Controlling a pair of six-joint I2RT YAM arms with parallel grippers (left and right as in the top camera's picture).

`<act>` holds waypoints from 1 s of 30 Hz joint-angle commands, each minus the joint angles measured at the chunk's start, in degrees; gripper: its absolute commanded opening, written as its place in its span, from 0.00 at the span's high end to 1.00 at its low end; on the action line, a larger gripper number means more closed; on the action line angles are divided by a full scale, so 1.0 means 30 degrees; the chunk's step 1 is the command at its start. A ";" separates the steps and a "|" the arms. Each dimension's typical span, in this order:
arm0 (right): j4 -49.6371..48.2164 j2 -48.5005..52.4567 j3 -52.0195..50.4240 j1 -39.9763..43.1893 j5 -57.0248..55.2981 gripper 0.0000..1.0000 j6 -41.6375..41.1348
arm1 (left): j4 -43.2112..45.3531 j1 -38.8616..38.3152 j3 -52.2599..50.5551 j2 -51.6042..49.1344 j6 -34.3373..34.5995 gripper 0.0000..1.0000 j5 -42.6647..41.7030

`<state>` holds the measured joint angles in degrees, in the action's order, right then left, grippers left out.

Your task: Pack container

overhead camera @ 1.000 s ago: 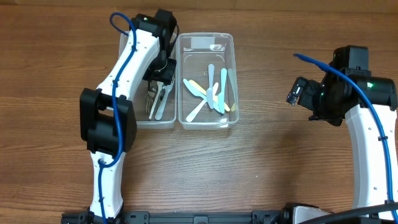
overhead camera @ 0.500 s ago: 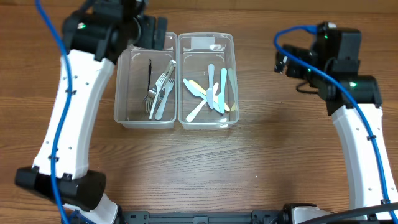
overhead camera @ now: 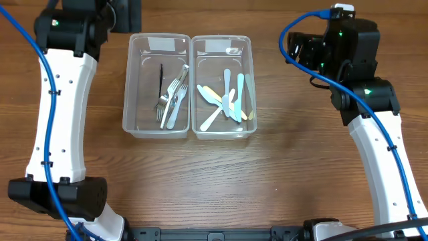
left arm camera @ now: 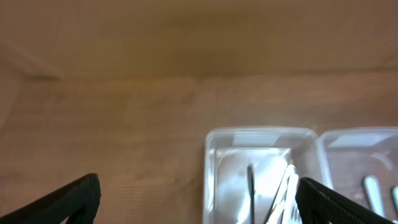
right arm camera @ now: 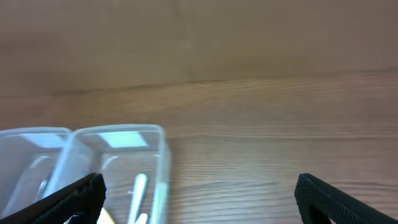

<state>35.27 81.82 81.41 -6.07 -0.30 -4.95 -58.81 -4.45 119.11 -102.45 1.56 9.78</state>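
Two clear plastic containers stand side by side at the table's middle back. The left container (overhead camera: 127,87) holds several silver forks (overhead camera: 175,97) and a black utensil (overhead camera: 160,77). The right container (overhead camera: 253,80) holds several pastel plastic knives. My left gripper (overhead camera: 126,13) is raised behind the left container's far left corner, open and empty (left arm camera: 199,208). My right gripper (overhead camera: 297,50) is raised to the right of the right container, open and empty (right arm camera: 199,202). The left container (left arm camera: 261,134) and the right container (right arm camera: 118,132) show in the wrist views.
The wooden table (overhead camera: 221,181) carries only the two containers. A tan wall rises behind the table's far edge (left arm camera: 186,37). Blue cables loop off both arms.
My left gripper has risen out of the left container and moved back and to the left. My right arm has lifted and swung toward the table's back. The cutlery has not moved.
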 commanded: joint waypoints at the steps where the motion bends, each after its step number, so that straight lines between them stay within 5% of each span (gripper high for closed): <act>1: 0.0415 -0.0831 0.0131 -0.0015 -0.1603 0.00 0.0313 | -0.0182 0.0102 -0.0612 0.0845 0.0648 0.00 0.0372; 13: 0.3002 -0.5945 -0.1909 -0.0153 -0.2259 0.00 0.0087 | 0.2936 0.0102 -0.9617 0.8757 0.0911 0.00 0.0386; 23: 0.3905 -1.7048 -0.9449 -0.3038 -0.4175 0.00 0.0080 | 0.6003 -0.0583 -1.8294 1.8054 0.0903 0.00 0.1348; 30: 0.6900 -2.1762 -1.1213 -0.3694 -0.4750 0.00 -0.1902 | 0.6244 -0.1690 -2.2294 2.3183 0.0896 0.00 0.3599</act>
<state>54.63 18.74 49.45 -16.82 -12.43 -7.09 -40.36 -8.82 56.80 -37.80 3.25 15.81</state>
